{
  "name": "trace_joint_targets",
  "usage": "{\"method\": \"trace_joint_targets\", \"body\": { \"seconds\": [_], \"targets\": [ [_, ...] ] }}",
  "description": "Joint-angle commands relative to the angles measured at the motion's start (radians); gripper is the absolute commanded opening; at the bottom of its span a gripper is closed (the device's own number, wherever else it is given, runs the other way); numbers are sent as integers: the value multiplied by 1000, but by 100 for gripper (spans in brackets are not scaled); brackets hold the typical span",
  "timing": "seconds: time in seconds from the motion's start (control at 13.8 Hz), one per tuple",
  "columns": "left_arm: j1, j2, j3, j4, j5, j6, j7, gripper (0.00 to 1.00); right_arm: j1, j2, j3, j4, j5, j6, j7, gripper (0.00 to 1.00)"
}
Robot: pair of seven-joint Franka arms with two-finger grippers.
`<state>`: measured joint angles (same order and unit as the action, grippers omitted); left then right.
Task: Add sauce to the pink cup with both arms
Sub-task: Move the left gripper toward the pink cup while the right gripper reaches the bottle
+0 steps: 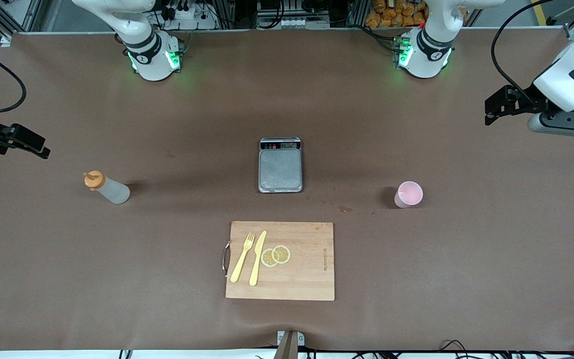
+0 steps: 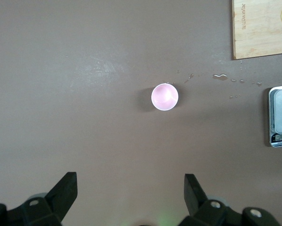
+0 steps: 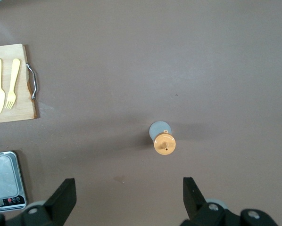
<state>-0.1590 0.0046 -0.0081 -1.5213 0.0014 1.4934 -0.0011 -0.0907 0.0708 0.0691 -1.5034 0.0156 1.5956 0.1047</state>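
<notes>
The squeeze bottle [image 1: 108, 188] of sauce stands upright on the brown table [image 1: 167, 279] toward the right arm's end, its orange nozzle cap [image 3: 164, 143] on top; in the right wrist view it sits ahead of the gap between the right gripper's [image 3: 127, 197] two fingers, well clear of both fingertips [image 3: 65, 195]; those fingers are spread wide and hold nothing; the right gripper hangs in the air over the table's edge at that end, above and apart from the bottle.

The pink cup [image 1: 408, 194] stands upright on the table toward the left arm's end, mouth up, with nothing visible inside it; in the left wrist view it lies ahead of the left gripper [image 2: 130, 193], roughly in line with the space between the fingers [image 2: 195, 193] and well apart from them; those fingers too are spread wide with nothing between them; the left gripper hangs over the table near that end.

Between bottle and cup sits a small scale [image 1: 280, 165] with a bare metal plate; a few wet spots [image 1: 344, 209] mark the table between scale and cup; nearer the front camera than the scale lies a wooden cutting board [image 1: 307, 269] with a metal handle, carrying a yellow fork [image 1: 242, 258], a yellow knife [image 1: 257, 258] and two lemon slices [image 1: 275, 256].
</notes>
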Motion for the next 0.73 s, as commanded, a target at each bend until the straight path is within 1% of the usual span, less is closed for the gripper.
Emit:
{"method": "trace_joint_targets", "body": {
  "seconds": [0.0,0.29,0.65],
  "targets": [
    [9,3,-7,24,-18,-24,15,100,-14,-17,9,-8,-16,-6,-8,100],
    [-2,5,-7,24,-20,-24,4,100,-17,-13,8,-6,-17,-3,-10,100],
    [0,6,-7,26,-20,-24,6,100,-47,-3,8,-3,-16,3,-8,100]
  ]
}}
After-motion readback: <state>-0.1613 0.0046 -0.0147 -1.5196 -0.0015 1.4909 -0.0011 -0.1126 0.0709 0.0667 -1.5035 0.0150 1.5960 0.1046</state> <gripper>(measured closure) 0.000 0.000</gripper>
